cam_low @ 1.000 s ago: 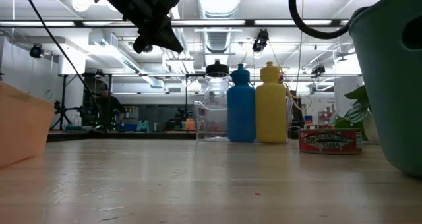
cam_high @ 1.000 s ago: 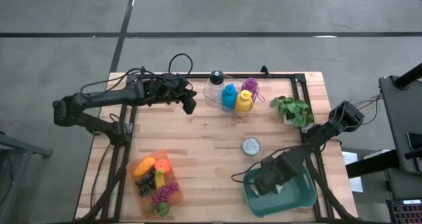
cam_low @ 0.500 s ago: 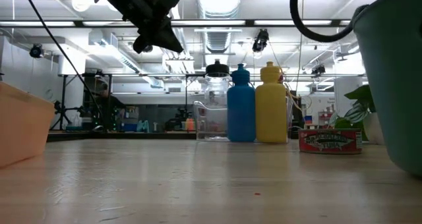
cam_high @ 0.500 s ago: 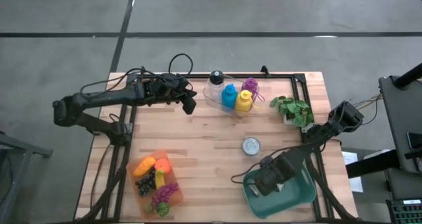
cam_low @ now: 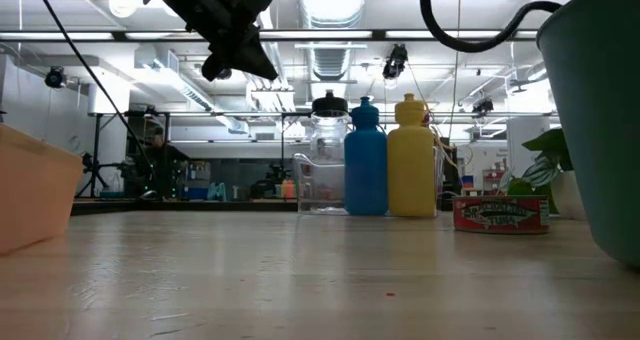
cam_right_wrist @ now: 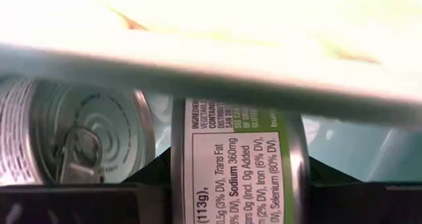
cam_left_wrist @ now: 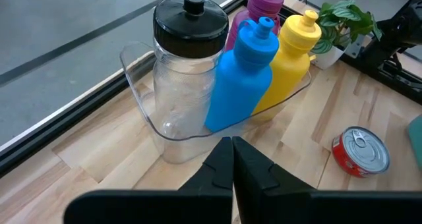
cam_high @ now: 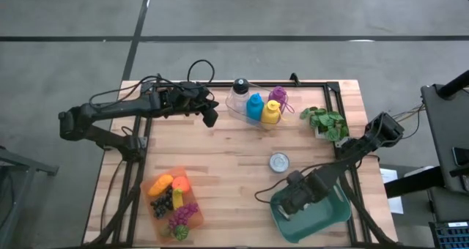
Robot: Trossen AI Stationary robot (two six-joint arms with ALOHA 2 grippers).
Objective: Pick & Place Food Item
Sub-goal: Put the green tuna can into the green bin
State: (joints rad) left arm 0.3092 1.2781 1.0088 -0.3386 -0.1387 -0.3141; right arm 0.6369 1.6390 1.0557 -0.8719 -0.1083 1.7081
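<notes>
My right gripper (cam_high: pixel 293 203) points down into the green bin (cam_high: pixel 326 216) at the near right and is shut on a can with a white-and-green nutrition label (cam_right_wrist: pixel 231 158). Beside it in the bin lies a second can (cam_right_wrist: pixel 86 141), its pull-tab lid up. The bin's rim (cam_right_wrist: pixel 198 59) crosses the right wrist view close above both cans. A red-labelled can (cam_high: pixel 278 162) stands on the table just beyond the bin. My left gripper (cam_high: pixel 211 117) hangs shut and empty above the table's far left part, next to the bottles (cam_high: pixel 255 106). My right gripper holds the labelled can between its two fingers, one on each flat end (cam_right_wrist: pixel 177 165), so the can sits on edge with its label toward the wrist camera. The fingers come from above, pointing down. I cannot tell whether the can rests on the bin's floor.
An orange tray (cam_high: pixel 157 205) with toy fruit sits at the near left. A clear container holds a clear, a blue, a yellow and a purple bottle at the far middle. A small potted plant (cam_high: pixel 325 121) stands at the far right. Bare wood lies in the middle.
My right gripper has turned a little at the wrist over the green bin while staying shut on the can. The bin has shifted slightly on the table; in the low view its wall has drawn toward the picture's right.
</notes>
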